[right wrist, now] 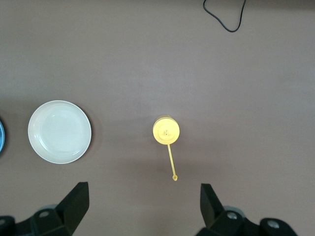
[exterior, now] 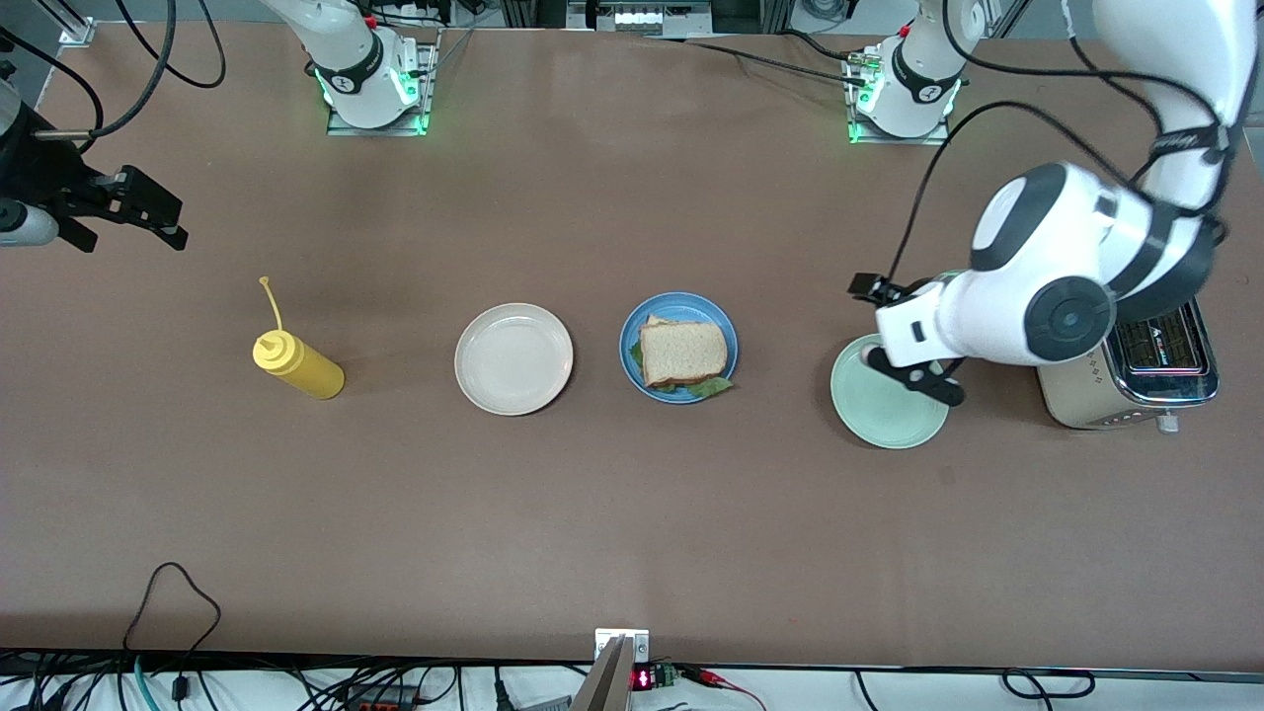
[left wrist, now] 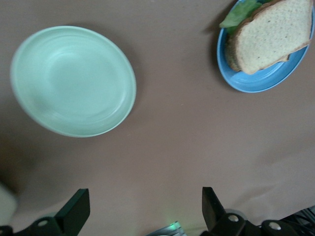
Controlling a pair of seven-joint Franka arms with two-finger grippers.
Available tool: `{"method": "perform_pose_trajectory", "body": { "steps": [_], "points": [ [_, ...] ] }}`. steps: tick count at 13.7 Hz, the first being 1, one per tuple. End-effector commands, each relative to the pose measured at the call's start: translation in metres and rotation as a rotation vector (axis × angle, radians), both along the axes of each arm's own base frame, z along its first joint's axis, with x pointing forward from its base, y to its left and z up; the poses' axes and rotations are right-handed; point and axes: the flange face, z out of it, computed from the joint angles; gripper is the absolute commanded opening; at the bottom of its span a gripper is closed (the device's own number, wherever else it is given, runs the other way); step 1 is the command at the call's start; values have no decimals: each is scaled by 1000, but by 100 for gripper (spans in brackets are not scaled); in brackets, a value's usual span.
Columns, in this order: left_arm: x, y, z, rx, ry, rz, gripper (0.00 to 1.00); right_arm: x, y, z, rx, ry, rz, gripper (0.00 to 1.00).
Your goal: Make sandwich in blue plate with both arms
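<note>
Sandwich [exterior: 683,354] sits assembled in the blue plate [exterior: 632,341], mid-desk [exterior: 632,513], lettuce poking out at the edge nearer the front cam. Left claw [exterior: 913,370] hangs over the mint-green plate [exterior: 879,410], fingers spread wide, nothing in them. Toaster [exterior: 1136,375] just beside, at the left arm's end. Right claw [exterior: 133,212] is up w/ fingers apart, empty, over bare desk near the mustard bottle [exterior: 296,363]. Cream plate [exterior: 513,357] between bottle & blue plate.

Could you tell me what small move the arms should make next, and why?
Probably just lift the left gripper away from the mint-green plate: the sandwich already sits assembled on the blue plate, and both grippers, including the right gripper, are open.
</note>
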Motion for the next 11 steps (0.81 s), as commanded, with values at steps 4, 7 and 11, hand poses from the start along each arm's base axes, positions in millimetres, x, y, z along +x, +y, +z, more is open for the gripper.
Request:
{"method": "perform_pose_trajectory", "body": {
  "steps": [4,7,11],
  "points": [
    [-15,51,116,100,-215,153,100,9,-4,-2,-9,9,-63,100],
    [-36,81,143,73,-310,236,100,8,-2,-2,-8,11,-57,100],
    [-65,104,156,65,-412,267,100,8,-2,-5,-10,17,-55,100]
  ]
}}
